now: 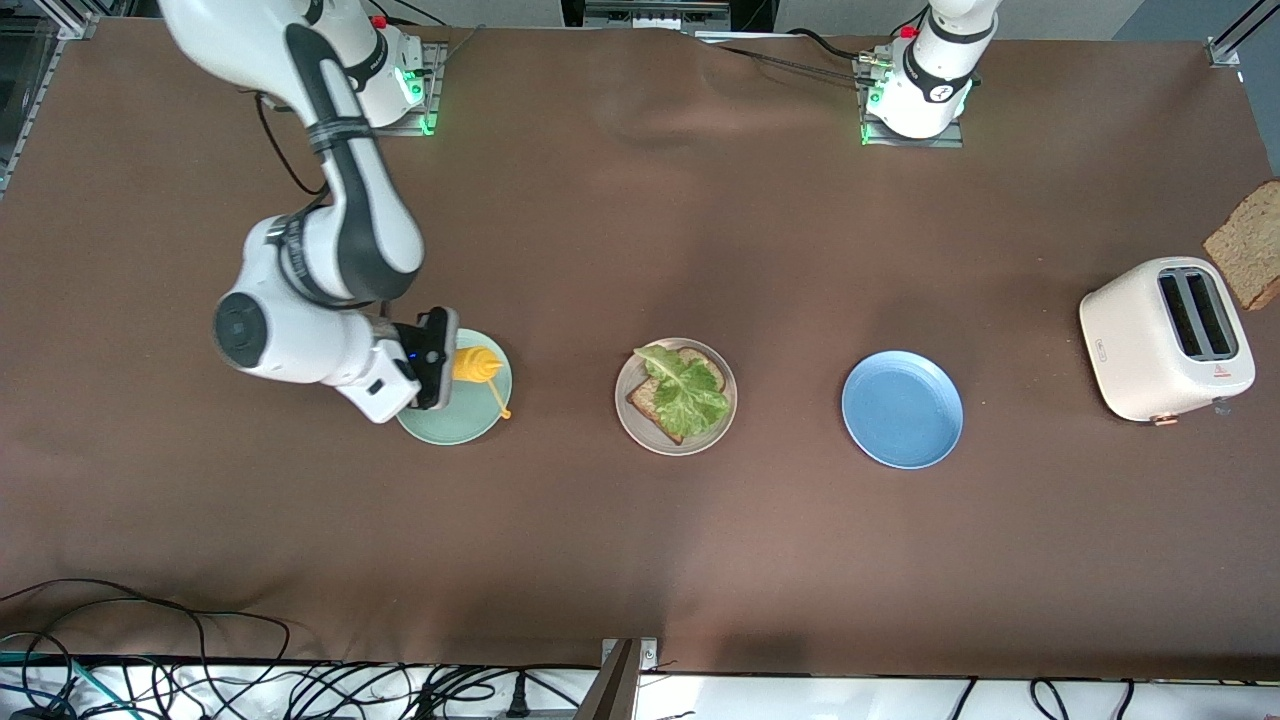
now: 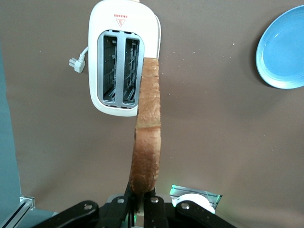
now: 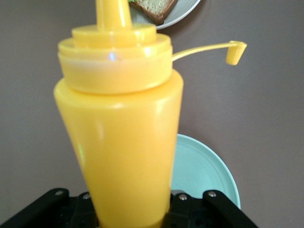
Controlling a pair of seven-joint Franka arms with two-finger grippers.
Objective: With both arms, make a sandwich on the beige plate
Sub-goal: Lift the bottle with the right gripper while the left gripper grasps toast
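The beige plate is sitting mid-table, carrying a bread slice under ruffled lettuce. The right gripper is clamping a smooth yellow bottle over the mint plate. The left gripper is pinching a soft, crumbly slice by its edge above the toaster; a light grip looks advisable.
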